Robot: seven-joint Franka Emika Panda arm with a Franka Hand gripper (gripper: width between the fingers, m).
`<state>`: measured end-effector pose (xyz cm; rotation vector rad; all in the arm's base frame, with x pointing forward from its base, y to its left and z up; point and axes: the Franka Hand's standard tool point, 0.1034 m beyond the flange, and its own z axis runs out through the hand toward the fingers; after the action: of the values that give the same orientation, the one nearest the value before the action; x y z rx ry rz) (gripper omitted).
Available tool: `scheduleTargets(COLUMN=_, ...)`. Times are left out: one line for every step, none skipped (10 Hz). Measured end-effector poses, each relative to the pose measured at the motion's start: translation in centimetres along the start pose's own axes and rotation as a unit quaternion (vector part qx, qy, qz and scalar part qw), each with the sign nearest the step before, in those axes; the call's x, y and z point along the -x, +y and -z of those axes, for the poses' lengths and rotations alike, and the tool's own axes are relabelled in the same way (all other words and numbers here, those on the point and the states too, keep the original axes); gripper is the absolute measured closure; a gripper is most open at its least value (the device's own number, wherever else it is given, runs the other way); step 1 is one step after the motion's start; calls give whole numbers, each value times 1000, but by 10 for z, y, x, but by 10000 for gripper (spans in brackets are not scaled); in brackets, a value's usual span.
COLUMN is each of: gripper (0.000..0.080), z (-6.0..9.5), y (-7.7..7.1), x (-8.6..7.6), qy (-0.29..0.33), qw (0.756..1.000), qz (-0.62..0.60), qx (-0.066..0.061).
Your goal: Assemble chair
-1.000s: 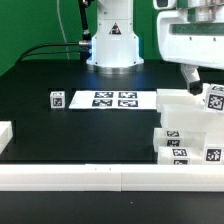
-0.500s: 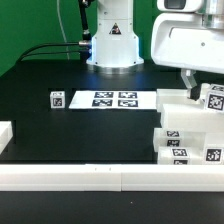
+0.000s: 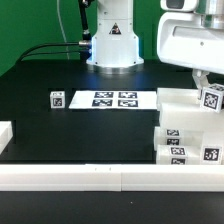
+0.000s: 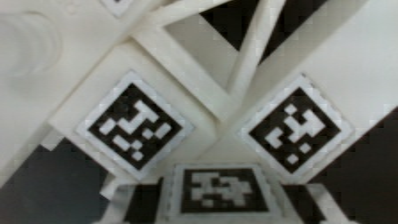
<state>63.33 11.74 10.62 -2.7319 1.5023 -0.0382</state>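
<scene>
The chair lies in white tagged parts piled at the exterior view's right [image 3: 185, 125]. My gripper [image 3: 205, 85] hangs over the top of that pile, around an upright tagged part [image 3: 211, 98]. In the wrist view that same tagged part [image 4: 217, 190] sits between my fingers [image 4: 134, 195], and the jaws are closed on it, gripping it. Beyond it, two slanted bars carry diamond-set tags [image 4: 134, 125]. A small tagged cube [image 3: 56, 98] rests alone toward the exterior view's left.
The marker board [image 3: 115, 99] lies flat in the middle of the black table. A long white rail [image 3: 100, 178] runs along the front edge, with a white block [image 3: 5, 135] at the left edge. The arm's base [image 3: 112, 45] stands at the back.
The fingers have drawn in from wide open toward the tagged part. The gripper has shifted slightly toward the exterior view's right. The parts have shifted slightly to the left, and the top tagged part has turned.
</scene>
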Motion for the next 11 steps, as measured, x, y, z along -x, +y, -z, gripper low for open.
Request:
scheduleTargets(gripper=537, z=0, y=0, x=0, qy=1, qw=999, qz=-52, qx=-1)
scheduleTargets(gripper=537, z=0, y=-1, x=0, qy=1, qw=996, qz=-92, qx=-2)
scheduleTargets(gripper=537, z=0, y=-2, x=-1, qy=1, qw=989, qz=-149, qx=-7)
scheduleTargets(gripper=537, z=0, y=-4, x=-3, qy=1, qw=980, qz=-197, qx=-16)
scheduleTargets(gripper=537, z=0, y=-4, x=-3, qy=0, qw=969, qz=-245, qx=-20)
scheduleTargets(gripper=537, z=0, y=-6, x=-2, qy=0, qw=960, qz=-280, qx=-24)
scheduleTargets(gripper=537, z=0, y=-7, x=0, qy=0, qw=948, qz=-318, qx=-24)
scheduleTargets(gripper=535, z=0, y=-7, x=0, qy=-1, qw=940, qz=-341, qx=-25)
scheduleTargets(gripper=535, z=0, y=-7, x=-1, qy=-4, qw=928, qz=-370, qx=-26)
scheduleTargets(gripper=535, z=0, y=-6, x=-2, qy=-4, qw=922, qz=-386, qx=-26)
scheduleTargets(gripper=535, z=0, y=-6, x=-4, qy=-3, qw=915, qz=-402, qx=-26)
